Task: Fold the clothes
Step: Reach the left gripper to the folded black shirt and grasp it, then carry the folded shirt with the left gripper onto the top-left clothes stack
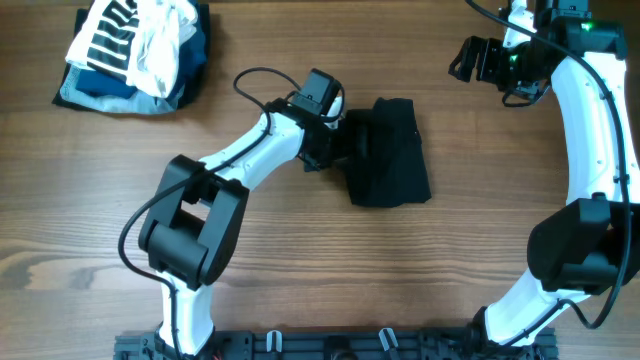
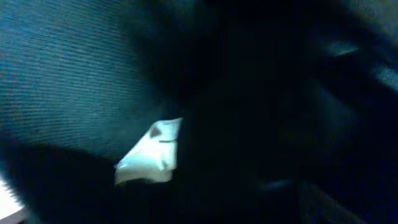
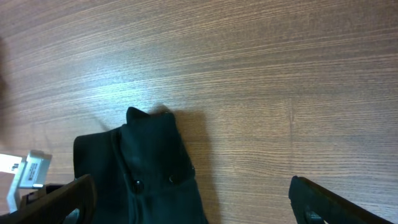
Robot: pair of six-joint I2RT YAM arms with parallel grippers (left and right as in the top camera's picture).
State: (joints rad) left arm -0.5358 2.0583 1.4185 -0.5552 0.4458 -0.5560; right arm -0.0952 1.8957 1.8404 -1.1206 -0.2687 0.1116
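Black cloth of the clothes [image 2: 93, 74] fills your left wrist view, with a pale patch [image 2: 152, 152] showing against it. On the surface [image 1: 450, 270], a stack of striped, white and blue garments [image 1: 135, 50] sits in the far left corner. Your left fingers [image 1: 330, 148] stand wide at the left edge of the clothes, which lie bunched mid-surface, nearer the far edge. Your right fingers [image 3: 336, 202] are spread wide and empty near the far right corner.

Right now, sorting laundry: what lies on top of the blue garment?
A striped black-and-white garment and a white garment cover the blue garment; only its edges show; anything beneath is hidden.
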